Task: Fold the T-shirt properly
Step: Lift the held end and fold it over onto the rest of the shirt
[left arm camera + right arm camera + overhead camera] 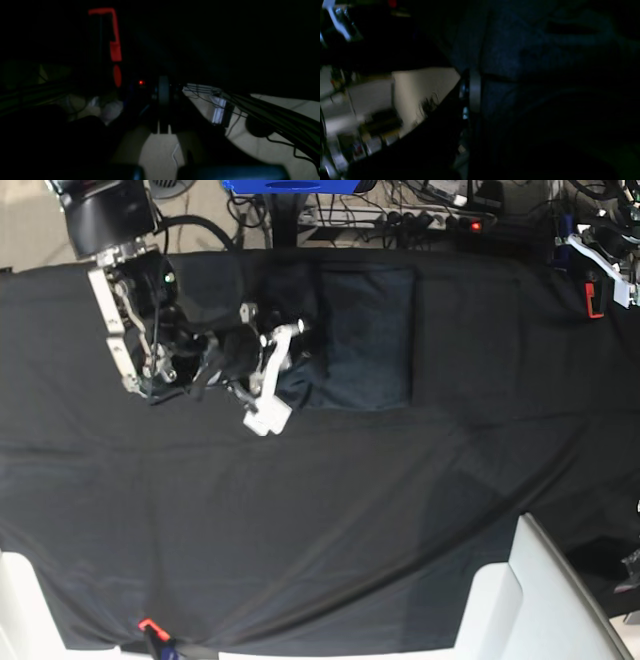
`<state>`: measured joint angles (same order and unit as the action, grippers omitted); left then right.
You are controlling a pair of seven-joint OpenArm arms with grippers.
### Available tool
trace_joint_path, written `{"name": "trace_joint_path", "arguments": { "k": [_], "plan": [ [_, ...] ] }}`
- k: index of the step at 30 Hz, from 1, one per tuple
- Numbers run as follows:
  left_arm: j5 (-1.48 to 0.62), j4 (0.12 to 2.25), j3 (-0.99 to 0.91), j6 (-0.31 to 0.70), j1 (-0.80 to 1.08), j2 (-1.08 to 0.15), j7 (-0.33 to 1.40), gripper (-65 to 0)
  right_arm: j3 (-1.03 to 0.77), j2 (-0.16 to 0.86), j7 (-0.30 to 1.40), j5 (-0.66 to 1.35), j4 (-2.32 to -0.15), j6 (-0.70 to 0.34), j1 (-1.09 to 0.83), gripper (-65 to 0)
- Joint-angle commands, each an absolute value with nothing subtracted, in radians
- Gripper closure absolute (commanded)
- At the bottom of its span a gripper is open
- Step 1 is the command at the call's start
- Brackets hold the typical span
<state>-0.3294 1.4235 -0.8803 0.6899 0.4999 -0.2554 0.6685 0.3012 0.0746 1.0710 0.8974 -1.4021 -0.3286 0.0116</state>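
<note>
The T-shirt (pixel 365 340) lies folded into a dark grey rectangle at the back middle of the black cloth. My right gripper (pixel 305 370) reaches in from the left and is shut on the shirt's left edge. In the right wrist view its dark fingers (pixel 473 92) press together edge-on, and the shirt's bluish knit (pixel 520 50) fills the right side. My left gripper (pixel 163 100) appears at the top right corner of the base view and in the dim left wrist view. It is shut with nothing in it and hangs over pale floor, away from the shirt.
The black table covering (pixel 300 530) spreads across the whole table. A white seat-like form (pixel 540 600) stands at the front right corner. Cables and a power strip (pixel 400 220) run behind the back edge. A red clamp (pixel 594 295) sits at the right edge.
</note>
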Motion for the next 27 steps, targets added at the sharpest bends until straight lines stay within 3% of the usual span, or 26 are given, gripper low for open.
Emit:
{"name": "trace_joint_path", "arguments": {
  "k": [1, 7, 12, 21, 27],
  "plan": [
    [-0.337, 1.425, -0.888, 0.698, 0.506, -0.272, 0.653, 0.0, 0.300, 0.077, 1.061, 0.914, -1.392, -0.332, 0.042, -0.2],
    [-0.337, 1.419, -0.888, 0.698, 0.506, -0.272, 0.651, 0.0, 0.325, 0.073, 1.050, 0.898, -1.296, -0.329, 0.099, -0.2],
    [-0.337, 1.423, -0.888, 0.698, 0.498, -0.274, 0.651, 0.0, 0.438, 0.036, 1.049, 0.828, -1.299, -0.257, 0.117, -0.2],
    [-0.337, 1.419, -0.886, 0.698, 0.492, -0.274, 0.651, 0.0, 0.461, -0.004, 1.029, 0.704, -1.299, -0.165, 0.131, -0.2],
    [-0.337, 1.419, -0.886, 0.698, 0.490, -0.274, 0.651, 0.0, 0.607, -0.054, 0.990, 0.536, -1.302, -0.079, 0.130, 0.0]
  ]
}}
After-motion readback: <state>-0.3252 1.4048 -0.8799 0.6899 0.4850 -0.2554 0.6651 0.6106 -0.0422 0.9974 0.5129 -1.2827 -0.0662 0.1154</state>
